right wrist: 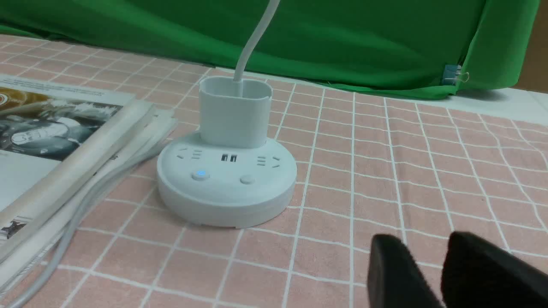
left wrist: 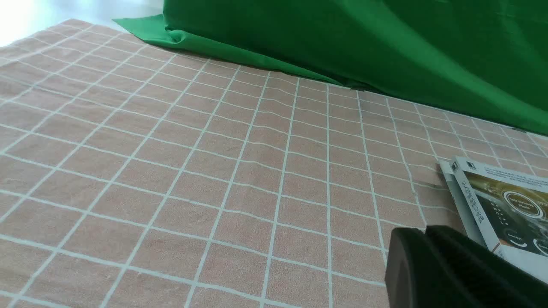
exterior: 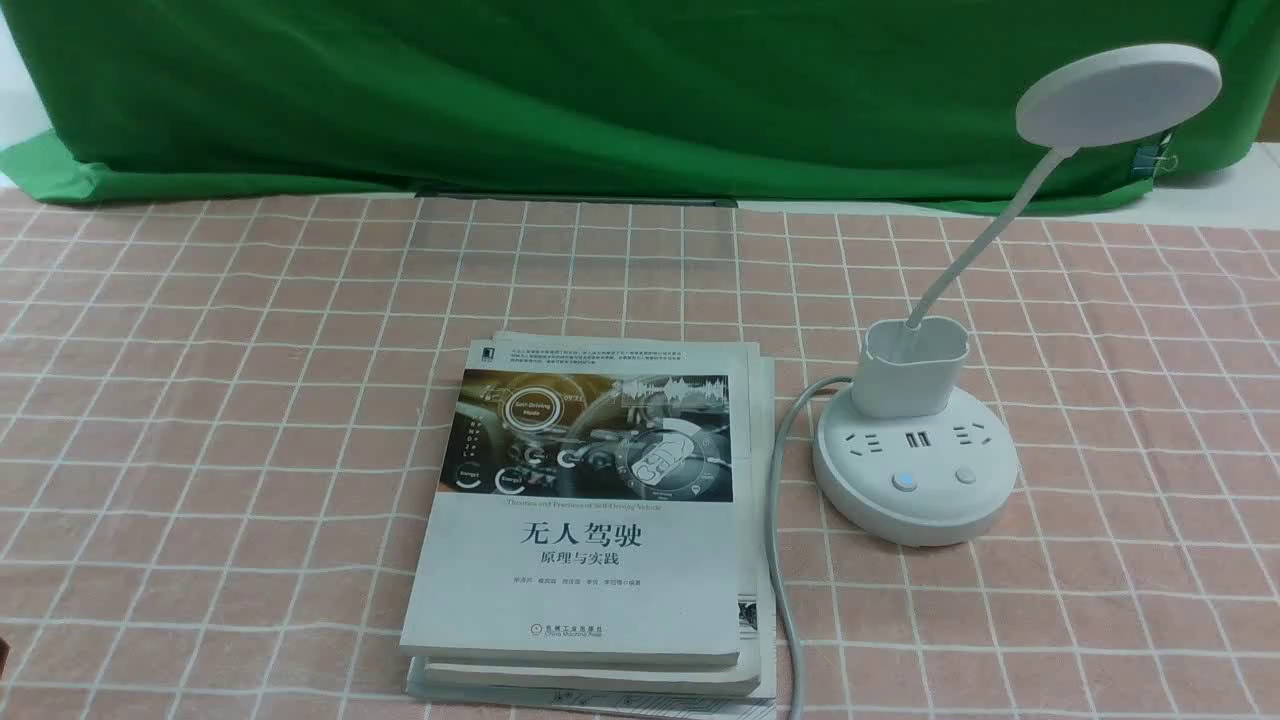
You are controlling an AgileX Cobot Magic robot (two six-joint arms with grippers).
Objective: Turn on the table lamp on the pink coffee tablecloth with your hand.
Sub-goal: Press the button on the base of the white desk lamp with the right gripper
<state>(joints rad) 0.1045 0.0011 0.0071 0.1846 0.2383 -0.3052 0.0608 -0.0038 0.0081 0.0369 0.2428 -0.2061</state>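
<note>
Closing right gripper (right wrist: 426, 256) first: black fingers narrowly apart, empty. White round-based table lamp (right wrist: 227, 179) sits just ahead on pink white-gridded tablecloth (right wrist: 428, 149); press unlit button (right wrist: 247, 179) straight down. Idle left gripper (left wrist: 424, 239) fingers look together.

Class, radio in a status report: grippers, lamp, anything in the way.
Left gripper shut, empty, beside the books. Right gripper slightly open, empty, short of the table lamp. Lamp untouched, one button glowing blue. Nothing blocks the buttons.

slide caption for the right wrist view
Right tool, jaws apart, near the table lamp on the pink coffee tablecloth; one base button glows blue.
</note>
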